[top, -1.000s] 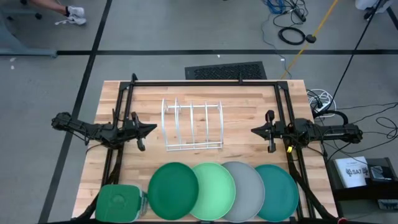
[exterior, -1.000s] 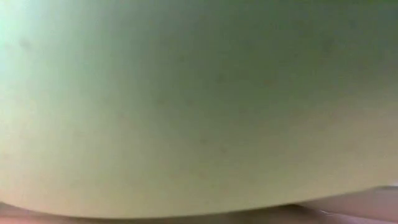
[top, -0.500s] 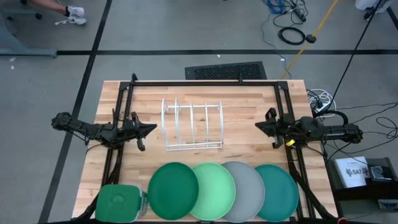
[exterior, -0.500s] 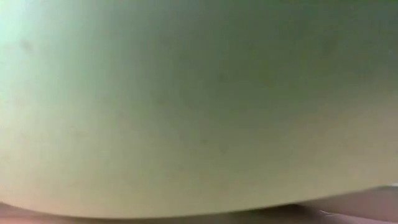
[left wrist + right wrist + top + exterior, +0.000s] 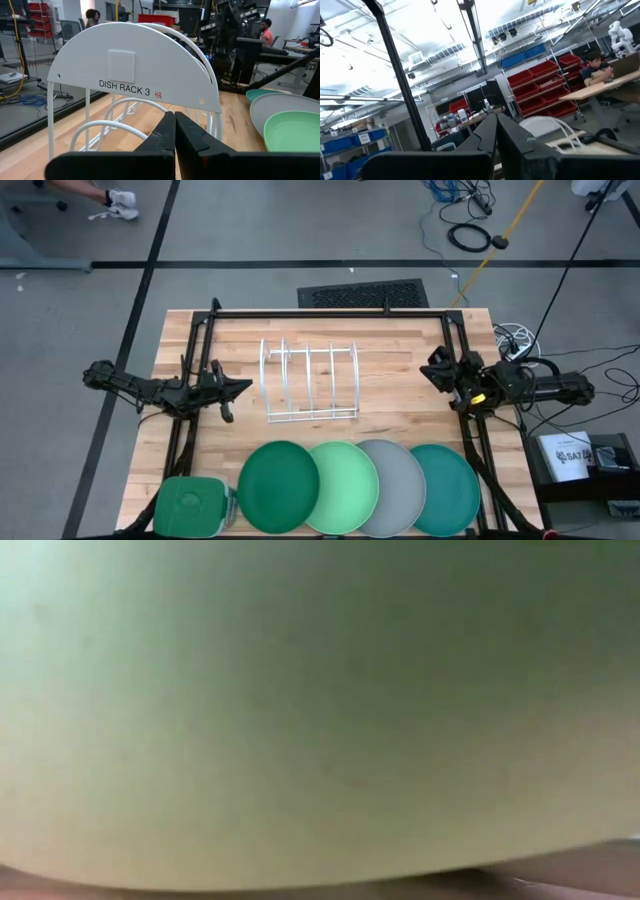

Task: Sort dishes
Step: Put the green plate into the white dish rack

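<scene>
**Operator:** Status of both arms?

**Technician:** The left gripper [image 5: 240,388] sits at centre left of the high view, fingers pressed together, holding nothing, aimed at the white dish rack [image 5: 309,382]. The right gripper [image 5: 432,373] sits at centre right, tilted upward, fingers likewise together and empty. No plate is in the rack yet.

**Operator:** Where are the plates?

**Technician:** Along the bottom edge of the high view, in one overlapping row — dark green plate [image 5: 278,486], mint plate [image 5: 345,485], grey plate [image 5: 397,480], teal plate [image 5: 450,490], left to right. A green square container [image 5: 188,507] lies at bottom left, just beside the dark green plate.

**Operator:** Orientation?

**Technician:** All four lie flat, face up. Being round, they have no long axis; the row itself runs left to right. The rack's slots are spaced along that same direction.

**Operator:** Procedure for the first pick?

**Technician:** My judgement — start with the dark green plate, which appears to lie on top of the mint one. Open the fingers before descent, grip the exposed rim, then turn the plate on edge to fit a slot. The rim may slip.
</scene>
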Controlling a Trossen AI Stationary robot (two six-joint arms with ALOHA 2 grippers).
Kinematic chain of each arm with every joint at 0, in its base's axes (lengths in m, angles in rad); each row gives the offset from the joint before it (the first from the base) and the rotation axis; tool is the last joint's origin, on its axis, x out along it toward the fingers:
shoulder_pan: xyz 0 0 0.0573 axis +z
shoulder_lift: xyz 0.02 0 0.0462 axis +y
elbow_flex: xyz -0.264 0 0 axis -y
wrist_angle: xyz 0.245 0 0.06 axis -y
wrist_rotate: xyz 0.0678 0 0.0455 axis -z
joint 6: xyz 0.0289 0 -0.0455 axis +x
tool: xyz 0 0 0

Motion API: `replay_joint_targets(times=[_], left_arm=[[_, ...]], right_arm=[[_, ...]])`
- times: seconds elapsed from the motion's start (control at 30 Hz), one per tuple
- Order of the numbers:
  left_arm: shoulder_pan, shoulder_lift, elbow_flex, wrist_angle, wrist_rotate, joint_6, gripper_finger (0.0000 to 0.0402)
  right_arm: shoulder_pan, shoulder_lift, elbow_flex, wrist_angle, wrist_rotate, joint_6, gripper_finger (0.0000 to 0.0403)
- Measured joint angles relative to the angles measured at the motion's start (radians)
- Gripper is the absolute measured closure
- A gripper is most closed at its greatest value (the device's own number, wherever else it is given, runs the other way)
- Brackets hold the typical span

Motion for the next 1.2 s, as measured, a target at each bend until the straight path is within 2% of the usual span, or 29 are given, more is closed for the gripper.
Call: replay_joint_targets(times=[0.17,0.23,0.4,0.47,0.6,0.83,0.93,1.07,1.13,1.2], left_arm=[[0.001,0.000,0.000,0.006,-0.095,0.094,0.0401],[0.001,0.000,0.000,-0.001,-0.103,0.105,0.0401],[0.001,0.000,0.000,0.000,-0.103,0.104,0.0401],[0.001,0.000,0.000,0.000,-0.103,0.104,0.0401],[0.001,0.000,0.000,-0.001,-0.103,0.104,0.0401],[0.001,0.000,0.000,0.013,-0.103,0.103,0.0401],[0.001,0.000,0.000,0.025,-0.097,0.083,0.0401],[0.001,0.000,0.000,0.027,-0.028,-0.095,0.0401],[0.001,0.000,0.000,0.052,0.069,-0.119,0.0401],[0.001,0.000,0.000,0.102,0.213,-0.081,0.0401]], right_arm=[[0.012,0.211,0.173,-0.007,-0.050,-0.094,0.0394],[0.028,0.319,0.250,-0.041,-0.052,-0.140,0.0394],[0.064,0.579,0.460,-0.329,-0.052,-0.160,0.0394],[0.083,0.674,0.541,-0.463,-0.075,-0.133,0.0394],[0.134,0.830,0.712,-0.782,-0.197,-0.052,0.0394],[0.241,1.067,0.999,-1.577,-0.206,0.277,0.0394],[0.305,1.128,1.028,-1.792,-0.209,0.393,0.0394],[0.400,1.152,0.983,-1.806,-0.239,0.511,0.0393],[0.441,1.146,0.962,-1.789,-0.255,0.579,0.0385],[0.480,1.133,0.945,-1.790,-0.254,0.648,0.0370]])
